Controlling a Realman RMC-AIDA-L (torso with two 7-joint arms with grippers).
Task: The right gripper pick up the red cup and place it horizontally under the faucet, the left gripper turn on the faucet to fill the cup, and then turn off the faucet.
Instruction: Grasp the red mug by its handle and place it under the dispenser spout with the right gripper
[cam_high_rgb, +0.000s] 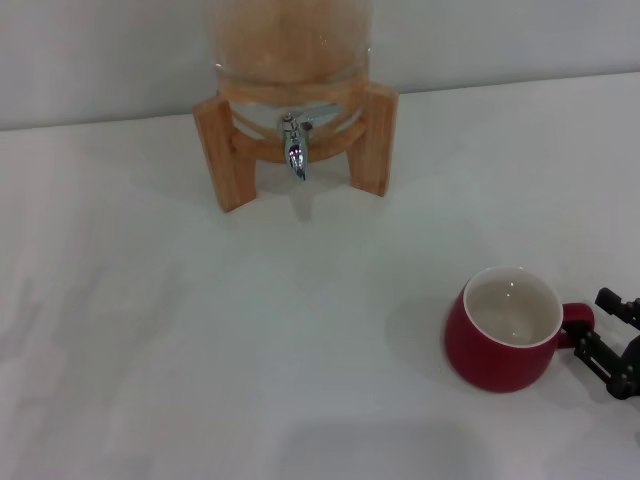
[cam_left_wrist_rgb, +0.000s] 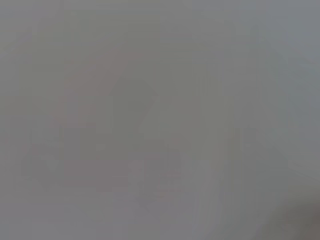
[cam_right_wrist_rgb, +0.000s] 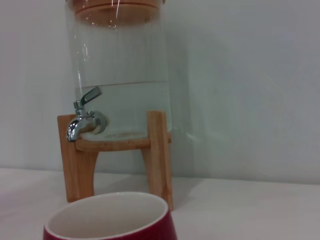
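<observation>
- The right gripper (cam_high_rgb: 600, 335), a black claw, sits low at the near right edge of the head view, with its fingers spread to either side of the red cup's loop handle (cam_high_rgb: 577, 318).
- The jaws look released around the handle rather than clenched on it; contact cannot be confirmed.
- The red cup (cam_high_rgb: 505, 340) stands upright on the white surface (cam_high_rgb: 150, 350), right in front of the gripper, its glossy white inside empty.
- The faucet (cam_high_rgb: 295, 150), a small chrome spigot with its lever raised, is well beyond the cup from the gripper, on a glass water dispenser (cam_right_wrist_rgb: 122, 75) held in a wooden stand (cam_high_rgb: 225, 150).
- The left gripper is not in view; its wrist camera shows only a blank grey field.
- Judged step: the pick-up is in hand, with the grasp not yet made.
- The next move likely calls for closing firmly on the handle, lifting without tipping, then carrying the cup forward under the spout.
</observation>
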